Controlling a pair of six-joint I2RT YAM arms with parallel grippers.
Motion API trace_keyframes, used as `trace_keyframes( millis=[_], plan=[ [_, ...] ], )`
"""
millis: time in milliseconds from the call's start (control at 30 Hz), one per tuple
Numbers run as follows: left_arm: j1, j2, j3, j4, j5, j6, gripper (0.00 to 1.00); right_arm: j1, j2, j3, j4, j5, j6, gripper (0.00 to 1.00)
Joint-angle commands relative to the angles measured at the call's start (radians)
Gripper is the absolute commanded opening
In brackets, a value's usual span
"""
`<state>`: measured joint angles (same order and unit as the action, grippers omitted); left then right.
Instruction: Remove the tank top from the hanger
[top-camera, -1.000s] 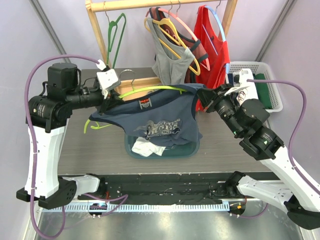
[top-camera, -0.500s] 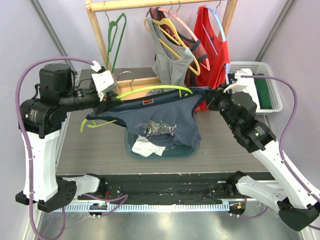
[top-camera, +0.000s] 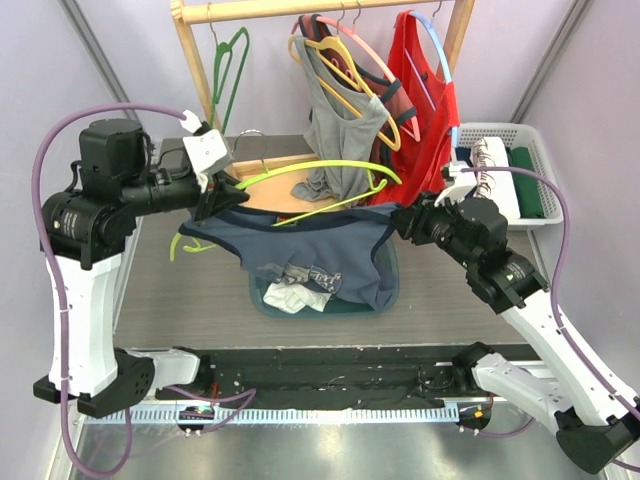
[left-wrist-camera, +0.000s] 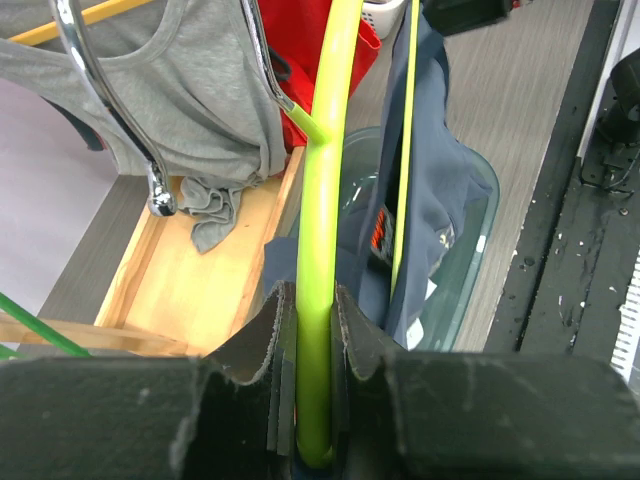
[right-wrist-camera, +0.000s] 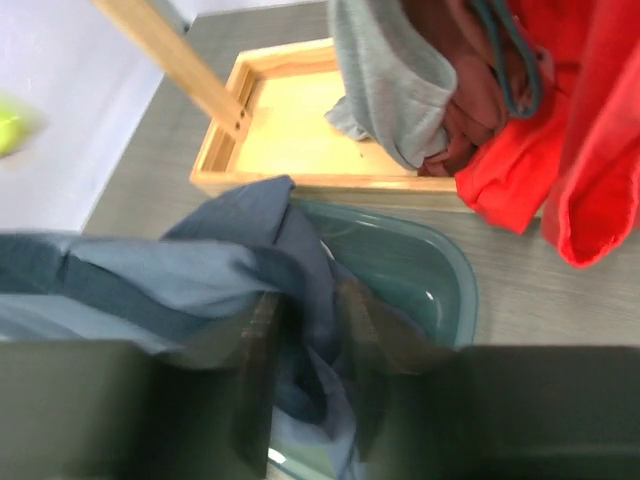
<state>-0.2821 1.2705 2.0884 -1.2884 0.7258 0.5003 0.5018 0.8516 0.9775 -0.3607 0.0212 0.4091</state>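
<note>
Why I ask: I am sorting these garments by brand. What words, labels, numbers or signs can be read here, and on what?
Pale graphic print on the navy tank top: too crumpled and small to read.
Orange neck label inside the tank top: marks show, but too blurred to read.
Nothing else in these views bears legible text.

Left arm upright at 9 o'clock, forearm level toward 3 o'clock, left gripper (top-camera: 214, 196) clamped on lime hanger (left-wrist-camera: 322, 200), right arm slanting up from 5 o'clock, right gripper (top-camera: 402, 222) pointing to 9 o'clock, jaw gap blurred.
</note>
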Motion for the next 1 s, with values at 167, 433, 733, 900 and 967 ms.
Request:
trace_keyframes(
  millis=[167, 433, 733, 900, 967],
  plan=[
    [0.001, 0.088, 0.027, 0.147, 0.018, 0.024, 0.0, -0.009, 0.024, 0.248, -0.001, -0.188, -0.196, 0.78],
    [0.0, 0.139, 0.087, 0.161, 0.064, 0.024, 0.0, -0.009, 0.004, 0.427, -0.168, -0.449, -0.363, 0.85],
    [-0.04, 0.106, 0.036, -0.248, 0.239, 0.449, 0.0, -0.009, 0.116, 0.656, -0.19, -0.572, -0.466, 0.84],
    [-0.046, 0.087, 0.018, -0.304, 0.227, 0.514, 0.0, -0.009, 0.185, 0.673, -0.164, -0.743, -0.415, 0.82],
    [-0.046, 0.09, 0.021, -0.31, 0.231, 0.517, 0.0, -0.011, 0.198, 0.646, -0.146, -0.785, -0.377, 0.8]
  ],
)
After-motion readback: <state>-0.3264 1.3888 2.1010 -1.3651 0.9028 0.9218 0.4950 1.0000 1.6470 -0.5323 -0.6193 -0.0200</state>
